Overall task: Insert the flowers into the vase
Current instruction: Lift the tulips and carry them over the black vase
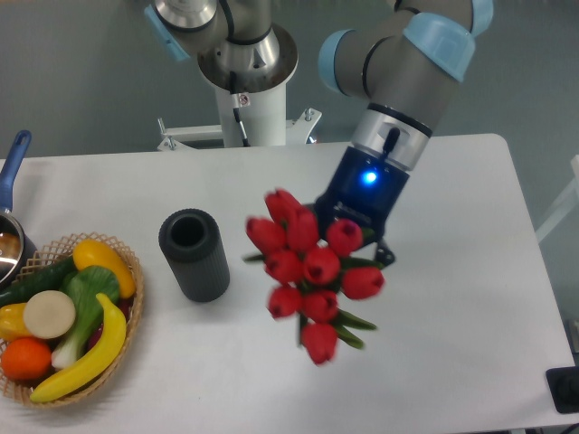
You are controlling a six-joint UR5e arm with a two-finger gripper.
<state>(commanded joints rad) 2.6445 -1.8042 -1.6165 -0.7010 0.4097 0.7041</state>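
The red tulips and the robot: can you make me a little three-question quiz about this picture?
1. True or false: the bunch of red tulips with green stems already sits inside the dark ribbed cylinder vase.
2. What lies left of the vase? A) a woven wicker basket of fruit and vegetables B) a glass jug C) a stack of plates
3. Fill in: the robot's hand holds the tulips by their ____ end, with the buds facing the camera.

Key:
1. False. The tulips are held in the air to the right of the vase, whose round mouth is empty.
2. A, the basket.
3. Stem.
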